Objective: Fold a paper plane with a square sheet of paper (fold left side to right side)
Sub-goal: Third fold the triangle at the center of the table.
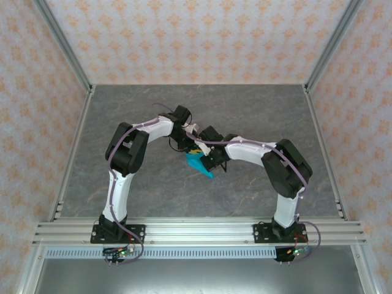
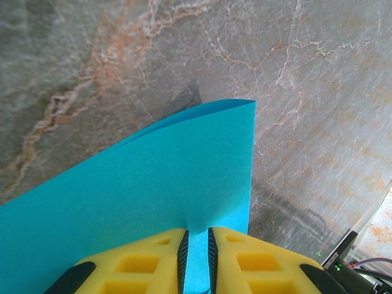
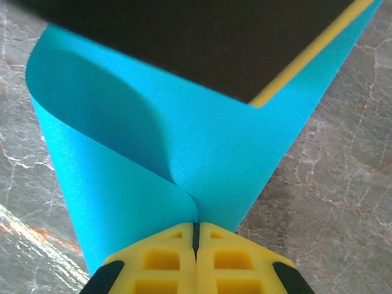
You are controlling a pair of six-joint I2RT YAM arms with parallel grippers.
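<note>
The square sheet of paper point(image 1: 199, 163) is bright cyan and lies on the table between the two arms, at the table's middle. It bends over in a loose curl without a sharp crease point(image 3: 116, 177). My right gripper point(image 3: 196, 228) is shut on the paper where its two layers meet. My left gripper point(image 2: 197, 236) is over the sheet point(image 2: 153, 184) near one edge, its jaws a narrow slit apart with paper showing between them. From above, the left gripper point(image 1: 191, 149) and right gripper point(image 1: 206, 160) nearly touch. A paper plane is out of view.
The grey marbled table point(image 1: 122, 122) lies under the paper. Metal frame posts point(image 1: 67, 55) and patterned walls close in the back and sides. The left gripper's dark finger point(image 3: 184, 49) crosses the top of the right wrist view, over the sheet.
</note>
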